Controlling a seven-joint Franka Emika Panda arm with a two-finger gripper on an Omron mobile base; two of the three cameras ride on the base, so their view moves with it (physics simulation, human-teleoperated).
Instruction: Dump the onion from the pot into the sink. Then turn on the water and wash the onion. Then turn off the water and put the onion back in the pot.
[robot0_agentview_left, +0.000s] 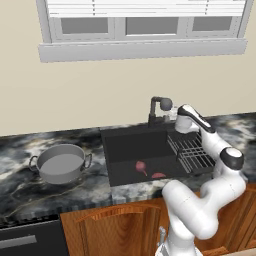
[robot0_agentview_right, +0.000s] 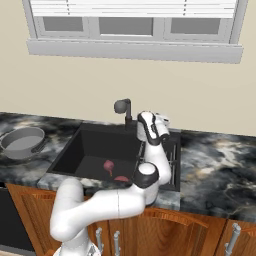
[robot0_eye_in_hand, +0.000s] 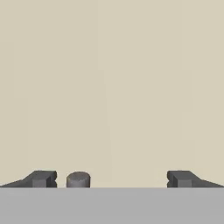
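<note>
At the back rim of the sink (robot0_agentview_left: 120, 137), beside the tap:

Item 1. Gripper (robot0_eye_in_hand: 111, 179): fingers spread wide, nothing between them. In the hand view it faces the bare beige wall (robot0_eye_in_hand: 111, 87), with a small grey cylinder top (robot0_eye_in_hand: 78, 179) just inside one fingertip, likely part of the tap fitting, though too little shows to be certain. In the left base view the hand sits just right of the tap (robot0_agentview_left: 161, 107), over the back edge of the basin.

Item 2. Tap: black, round head, upright post behind the basin. Judged to be the object of the step in hand, turning the water on. It lies immediately beside the hand, toward the basin's middle; its post runs vertically, its head reaches out over the sink.

Item 3. Onion (robot0_agentview_left: 140, 167): purplish-red bulb on the basin floor, near the front wall, below and well forward of the hand. A flatter pink-red sliver (robot0_agentview_left: 158, 175) lies near it, apart.

Item 4. Wire rack (robot0_agentview_left: 192, 152): occupies the right part of the basin, under the forearm.

Item 5. Pot (robot0_agentview_left: 61, 163): grey, upright on the counter left of the sink, well apart from the hand, with no contents visible.

Room: wall close ahead of the fingers, so little travel forward; open space sideways toward the tap and down into the basin.
</note>
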